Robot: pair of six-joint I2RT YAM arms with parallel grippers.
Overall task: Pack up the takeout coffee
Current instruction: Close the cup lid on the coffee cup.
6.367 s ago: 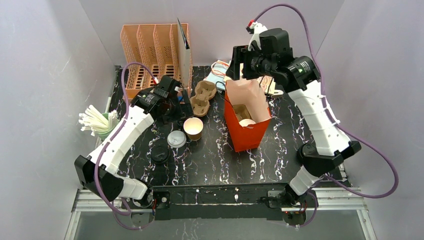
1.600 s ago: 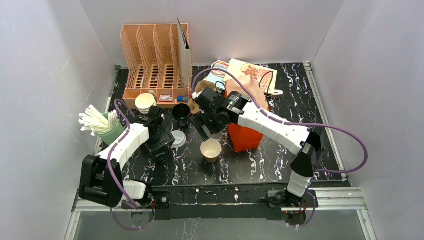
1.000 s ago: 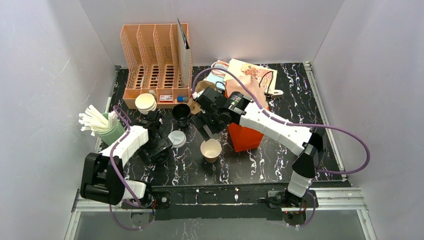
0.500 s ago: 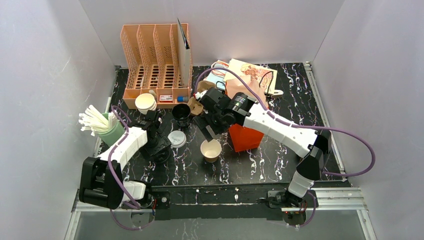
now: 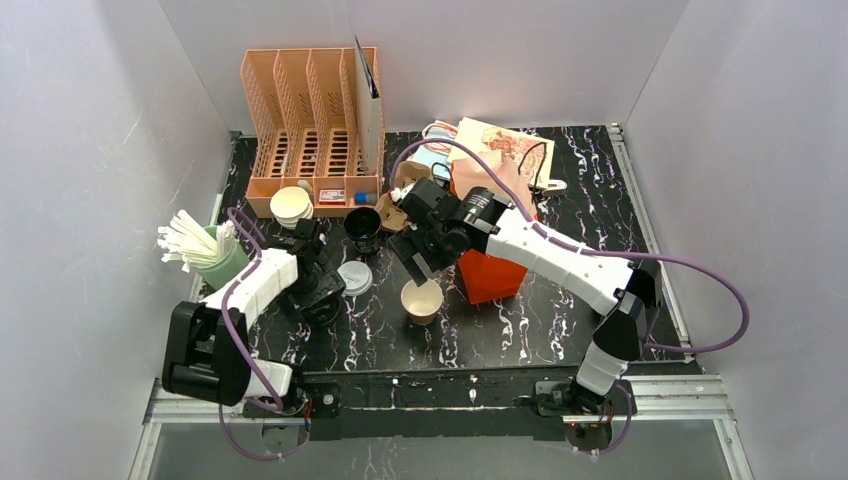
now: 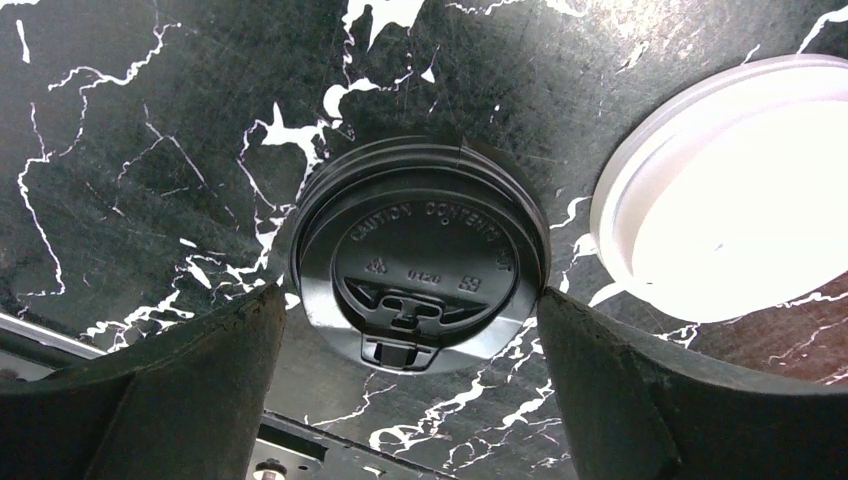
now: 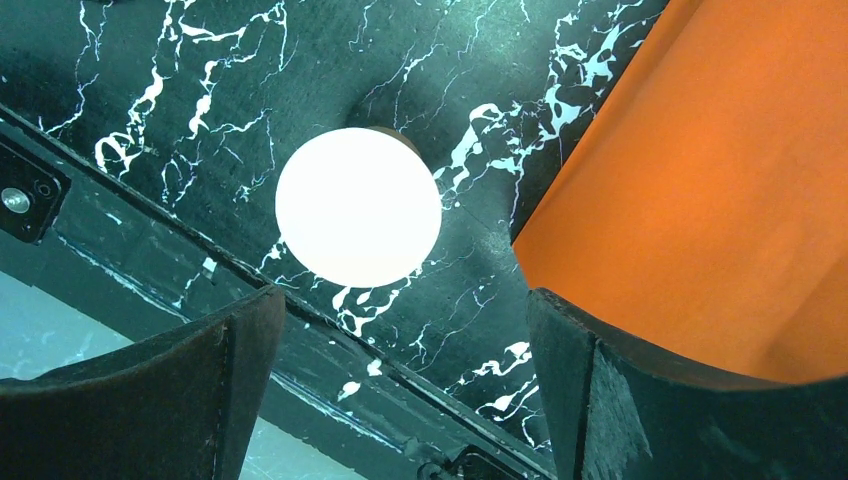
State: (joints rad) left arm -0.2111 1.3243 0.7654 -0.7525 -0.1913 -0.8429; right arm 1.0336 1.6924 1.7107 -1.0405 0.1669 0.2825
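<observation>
1. Right gripper [image 7: 404, 325]: jaws wide apart with nothing between them, hanging above the takeout coffee cup [image 5: 422, 300].
2. Cup: upright on the black marble table [image 5: 520, 330] and open-topped. It has a brown kraft tapered wall and a white inside, which the wrist view shows as a glaring white disc. It stands just beside the red bag [image 5: 497, 277].
3. Left gripper [image 6: 408, 300]: jaws apart, straddling a stack of black lids [image 6: 420, 250] lying flat. Can't tell if they touch it. A white lid [image 6: 735, 215] lies just beside.

One stack of black lids [image 6: 420, 268], one white lid [image 5: 353, 277], one lone kraft cup [image 5: 422, 300], one black cup [image 5: 362, 230], one red bag [image 5: 495, 277].
</observation>
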